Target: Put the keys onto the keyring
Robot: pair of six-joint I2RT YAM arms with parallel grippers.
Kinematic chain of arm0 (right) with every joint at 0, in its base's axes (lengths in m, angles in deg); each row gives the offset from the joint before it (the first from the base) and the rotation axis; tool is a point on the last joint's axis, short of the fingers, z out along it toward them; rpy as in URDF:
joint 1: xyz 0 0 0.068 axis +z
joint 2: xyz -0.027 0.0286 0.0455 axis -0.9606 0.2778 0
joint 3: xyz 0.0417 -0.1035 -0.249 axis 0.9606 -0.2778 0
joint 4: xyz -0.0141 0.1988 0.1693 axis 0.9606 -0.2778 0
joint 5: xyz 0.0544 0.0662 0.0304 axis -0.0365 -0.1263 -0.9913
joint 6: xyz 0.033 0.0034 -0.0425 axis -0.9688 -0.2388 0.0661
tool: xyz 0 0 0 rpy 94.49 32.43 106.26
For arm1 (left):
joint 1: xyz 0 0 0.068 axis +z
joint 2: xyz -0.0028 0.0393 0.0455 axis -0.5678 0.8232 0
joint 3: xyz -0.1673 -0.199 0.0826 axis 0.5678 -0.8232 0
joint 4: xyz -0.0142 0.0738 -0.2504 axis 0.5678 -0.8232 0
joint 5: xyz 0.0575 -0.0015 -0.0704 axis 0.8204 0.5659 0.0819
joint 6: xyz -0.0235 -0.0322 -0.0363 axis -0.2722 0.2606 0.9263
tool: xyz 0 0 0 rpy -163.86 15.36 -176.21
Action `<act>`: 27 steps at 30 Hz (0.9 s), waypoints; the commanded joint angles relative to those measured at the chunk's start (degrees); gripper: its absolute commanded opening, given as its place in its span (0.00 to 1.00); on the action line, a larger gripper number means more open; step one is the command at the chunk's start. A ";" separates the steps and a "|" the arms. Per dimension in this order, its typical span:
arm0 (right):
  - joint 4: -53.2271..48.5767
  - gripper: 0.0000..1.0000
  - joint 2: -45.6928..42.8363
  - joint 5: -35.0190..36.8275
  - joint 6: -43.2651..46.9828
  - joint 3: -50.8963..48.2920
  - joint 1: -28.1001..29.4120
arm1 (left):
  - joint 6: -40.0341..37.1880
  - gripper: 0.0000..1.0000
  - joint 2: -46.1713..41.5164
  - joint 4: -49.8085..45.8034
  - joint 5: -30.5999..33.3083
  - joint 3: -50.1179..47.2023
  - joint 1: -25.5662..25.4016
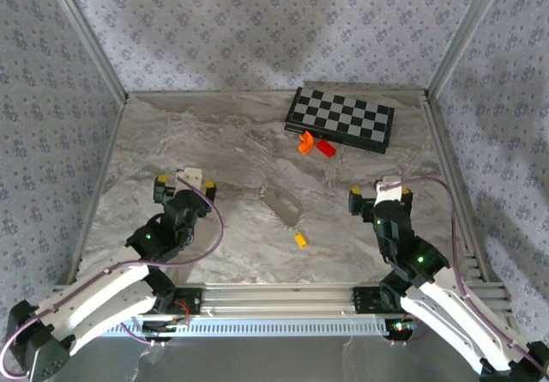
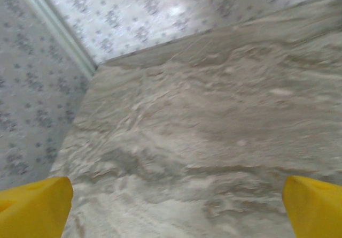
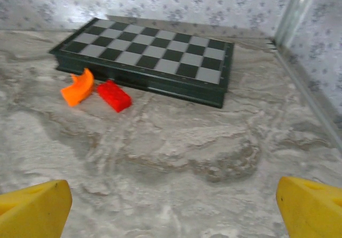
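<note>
At the far right of the bench [image 1: 171,133], close to the back wall, lies the one container: a folding chess case [image 1: 341,118], dark green, with grey and black squares on its lid. It is closed, so what it holds is hidden. Just in front of its near edge lie an orange curved piece [image 1: 304,143] and a red rectangular block [image 1: 326,148], both of shiny plastic and just beside each other. Near the middle of the bench, between the two arms, lies a grey toothed piece [image 1: 281,203], flat and long with one jagged edge. Its colour is so close to the stone pattern that I cannot tell if it is one key, several keys or the ring. Near it, on the side of the arms, sits a small yellow-orange piece [image 1: 301,239], too small to show its shape. The left tool [image 1: 184,181] is spread wide and holds nothing; in the left wrist view its yellow fingertips [image 2: 32,208] are cut off at the two lower corners, with bare bench between them. The right tool [image 1: 380,191] is spread wide too and grips nothing; its yellow fingertips [image 3: 33,210] show at the lower corners of the right wrist view, facing the chess case. The bench surface is smooth, with grey and beige marble veins, and the walls [image 1: 257,21] carry pale floral paper.
</note>
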 commanded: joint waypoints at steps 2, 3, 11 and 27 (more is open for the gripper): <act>6.01 1.00 -0.75 3.25 4.38 -3.70 -2.90 | -1.81 0.99 1.74 5.42 -2.12 -1.04 5.53; 7.50 1.00 -1.15 2.62 5.92 -5.19 -3.18 | -3.00 0.99 2.52 7.08 -2.58 -1.76 5.91; 9.88 1.00 -6.83 0.84 10.33 -11.80 -5.31 | -6.28 0.99 8.90 19.10 -4.18 -6.67 10.87; 19.68 1.00 -3.04 -8.30 13.96 -17.29 -11.12 | -5.30 0.99 20.99 37.81 -14.08 -12.00 23.23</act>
